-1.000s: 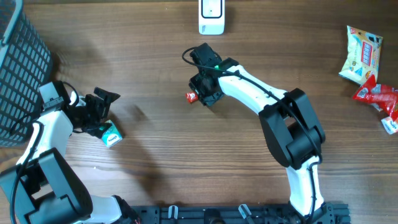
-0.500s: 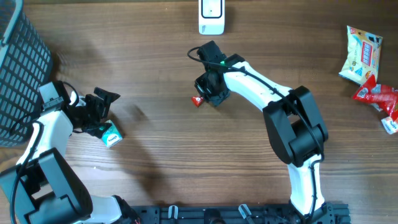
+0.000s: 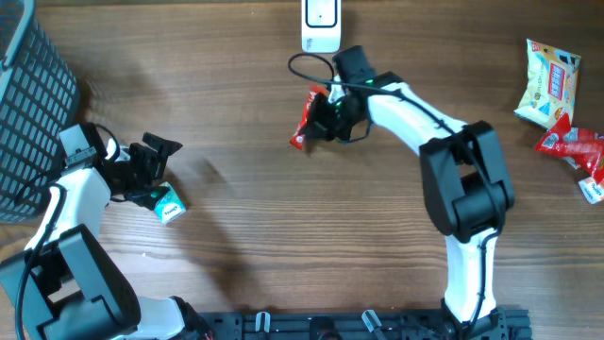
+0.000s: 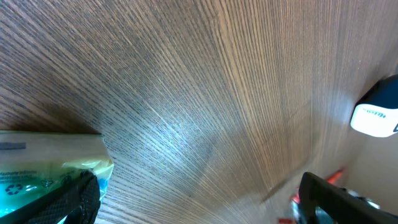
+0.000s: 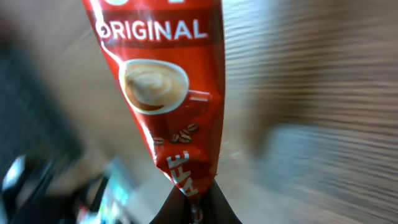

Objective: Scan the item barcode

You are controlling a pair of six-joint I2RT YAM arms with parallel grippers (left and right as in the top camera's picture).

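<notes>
- The left gripper, well off to the near left of the scanner, has not moved. Its jaws are spread wide and hold nothing, and a teal packet lies just beside one finger.
- The right gripper has pinched shut on one end of the red coffee sachet. It has just lifted the sachet off the table, still a gap short of the scanner's near side.
- The wrist view shows only the sachet's printed front and no barcode, so I judge that turning the code toward the scanner is still to do.
</notes>
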